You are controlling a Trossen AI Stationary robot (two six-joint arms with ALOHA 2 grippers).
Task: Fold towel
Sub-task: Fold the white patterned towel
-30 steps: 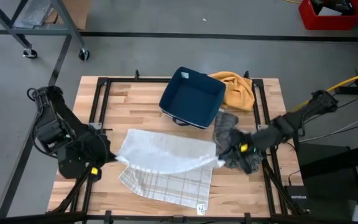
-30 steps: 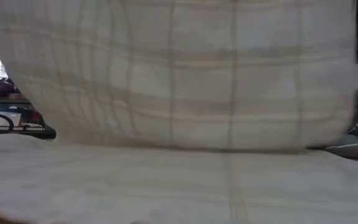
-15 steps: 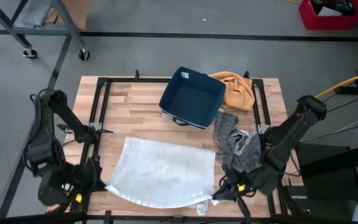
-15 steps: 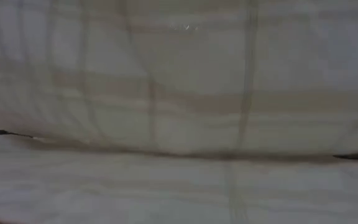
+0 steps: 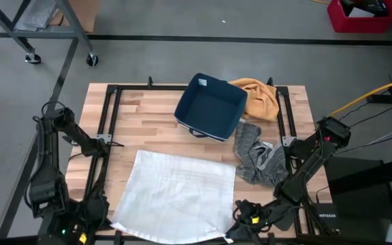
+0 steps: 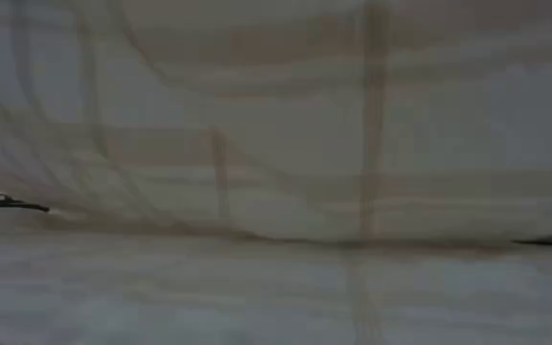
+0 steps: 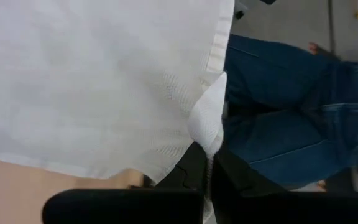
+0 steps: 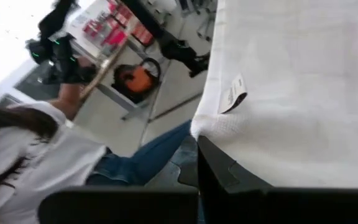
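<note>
A white towel [image 5: 179, 194] with faint checks is held spread over the near half of the wooden table [image 5: 141, 116]. It fills the low view [image 6: 276, 172]. My left gripper [image 5: 95, 228] is shut on the towel's near left corner at the table's near edge. My right gripper [image 5: 237, 228] is shut on the near right corner, beside a small sewn label [image 8: 232, 98]. My left gripper pinches the towel's near left corner [image 7: 207, 127] between its two fingers [image 7: 219, 180], coming slanted down from the table's left near side. The corner bunches into a small fold at the fingers. The towel beyond it hangs smooth and spreads onto the table. My right gripper pinches the near right corner [image 8: 201, 132] between its fingers [image 8: 222, 171], coming almost level from the table's right near side. The hem runs flat away from the fingers. How many layers it has, I cannot tell.
A dark blue bin [image 5: 211, 107] stands at the far middle, with a yellow cloth [image 5: 258, 99] behind it on the right and a grey cloth [image 5: 258, 158] heaped at the right. A person in blue jeans [image 7: 291, 112] stands beyond the near edge.
Both grippers have gone down and toward the table's near edge, each keeping its towel corner. The lifted edge has been drawn over the checked part that lay on the table, but is still held up in the air.
</note>
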